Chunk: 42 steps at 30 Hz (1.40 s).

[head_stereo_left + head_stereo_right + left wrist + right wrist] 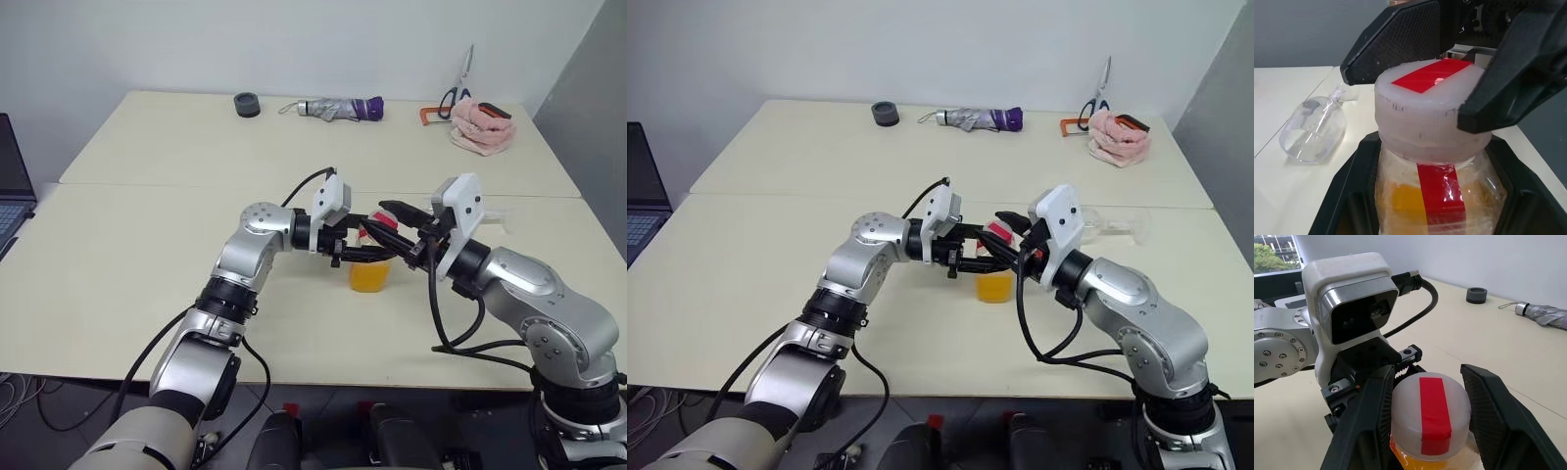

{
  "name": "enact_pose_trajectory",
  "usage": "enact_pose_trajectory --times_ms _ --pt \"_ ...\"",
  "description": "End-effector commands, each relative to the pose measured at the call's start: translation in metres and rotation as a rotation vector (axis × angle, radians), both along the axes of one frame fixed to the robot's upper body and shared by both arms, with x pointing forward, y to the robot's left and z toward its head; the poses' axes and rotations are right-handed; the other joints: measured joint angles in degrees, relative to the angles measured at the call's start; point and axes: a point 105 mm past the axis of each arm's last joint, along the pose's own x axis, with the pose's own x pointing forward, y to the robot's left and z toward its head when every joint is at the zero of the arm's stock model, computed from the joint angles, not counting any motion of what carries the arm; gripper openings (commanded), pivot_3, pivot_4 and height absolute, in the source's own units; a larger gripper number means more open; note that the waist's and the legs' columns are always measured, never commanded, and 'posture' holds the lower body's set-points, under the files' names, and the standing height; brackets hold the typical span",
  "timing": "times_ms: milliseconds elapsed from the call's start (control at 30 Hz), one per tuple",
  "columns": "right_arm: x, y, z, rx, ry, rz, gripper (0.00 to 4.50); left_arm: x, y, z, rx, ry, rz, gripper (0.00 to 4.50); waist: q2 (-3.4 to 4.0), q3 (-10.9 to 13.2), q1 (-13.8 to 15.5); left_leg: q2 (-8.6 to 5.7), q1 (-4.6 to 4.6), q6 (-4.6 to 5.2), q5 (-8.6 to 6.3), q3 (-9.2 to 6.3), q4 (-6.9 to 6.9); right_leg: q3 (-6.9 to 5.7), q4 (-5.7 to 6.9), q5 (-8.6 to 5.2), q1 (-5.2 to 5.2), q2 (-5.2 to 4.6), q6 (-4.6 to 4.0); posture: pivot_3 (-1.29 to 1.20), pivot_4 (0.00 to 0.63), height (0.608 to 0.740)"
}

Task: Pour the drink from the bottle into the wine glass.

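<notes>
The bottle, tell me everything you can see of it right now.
The bottle is small, clear plastic, partly filled with opaque orange drink. A red strip runs down its side and across its white cap, which is still on. It is upright near the table's middle; whether it rests on the table is unclear. The left end effector grips its body below the cap, and the right end effector brackets the cap on both sides.
</notes>
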Motion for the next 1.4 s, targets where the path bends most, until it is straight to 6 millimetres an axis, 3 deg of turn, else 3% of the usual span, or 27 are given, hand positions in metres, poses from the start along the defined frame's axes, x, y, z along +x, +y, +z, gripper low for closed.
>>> enact_pose_trajectory --times_ms 33,133,267,433,533,667,800,967,1133,1400 --pt "-0.016 0.016 0.006 -0.044 -0.049 0.205 1.83 -0.002 -0.004 0.022 -0.062 -0.075 -0.003 2.22 0.00 0.00 0.00 0.00 0.00 0.00 0.00 0.00 0.00 0.00 0.00 0.00 0.00 0.00 0.00 0.00 0.150 0.740" --pt "-0.019 0.012 0.009 -0.094 -0.090 0.361 1.83 -0.003 -0.004 0.025 -0.063 -0.086 -0.009 2.22 0.02 0.01 0.00 -0.01 0.00 0.00 0.00 0.00 0.00 -0.01 -0.01 0.00 0.00 0.00 0.00 0.00 0.150 0.740" --pt "-0.006 -0.006 0.008 -0.217 -0.107 0.472 1.83 -0.004 -0.003 0.027 -0.061 -0.096 -0.014 2.22 0.04 0.03 -0.06 0.01 0.02 0.01 0.00 0.01 0.00 0.00 -0.02 0.00 0.00 0.02 0.00 0.00 0.150 0.740" --pt "0.002 -0.014 0.012 -0.241 -0.118 0.479 1.83 -0.004 -0.002 0.029 -0.072 -0.102 -0.002 2.22 0.05 0.03 -0.03 0.03 0.01 0.01 0.00 -0.01 0.00 -0.02 -0.01 0.00 0.00 0.03 -0.01 0.00 0.150 0.740" --pt "0.009 -0.019 0.017 -0.197 -0.118 0.381 1.83 -0.003 -0.002 0.030 -0.086 -0.099 0.013 2.22 0.05 0.03 -0.01 0.01 0.00 0.01 0.00 0.00 0.00 -0.01 -0.01 0.01 0.00 -0.01 -0.01 0.00 0.150 0.740" --pt "0.008 -0.024 0.024 -0.146 -0.143 0.320 3.17 -0.004 -0.002 0.029 -0.091 -0.094 0.022 2.22 0.05 0.03 0.04 0.00 0.00 0.00 0.00 -0.01 0.01 -0.01 0.00 0.01 0.00 -0.04 -0.01 0.00 0.150 0.740" --pt "-0.011 -0.030 0.036 -0.070 -0.166 0.240 4.49 -0.001 -0.001 0.028 -0.096 -0.090 0.046 2.22 0.05 0.03 0.09 -0.01 -0.01 0.00 0.00 -0.01 0.00 -0.02 0.01 0.01 -0.01 -0.05 -0.01 0.00 0.150 0.740" --pt "-0.031 -0.015 0.027 -0.019 -0.138 0.121 4.50 0.003 -0.002 0.028 -0.109 -0.084 0.071 2.22 0.05 0.03 0.08 -0.01 -0.02 0.00 0.00 -0.03 0.00 -0.02 0.00 0.00 -0.01 -0.06 -0.01 0.00 0.150 0.740" --pt "-0.014 -0.003 0.020 0.039 -0.132 -0.131 4.50 0.004 -0.006 0.028 -0.112 -0.076 0.062 2.22 0.06 0.02 -0.13 0.00 0.05 -0.02 0.01 0.00 0.04 0.05 0.19 -0.01 -0.03 -0.01 0.00 0.00 0.150 0.740" --pt "0.001 -0.001 0.019 0.090 -0.143 -0.260 4.50 0.005 -0.009 0.029 -0.115 -0.078 0.054 2.22 0.07 0.02 -0.05 -0.01 0.03 -0.02 0.02 0.00 0.06 0.04 0.21 -0.02 -0.04 0.00 -0.02 0.00 0.150 0.740"
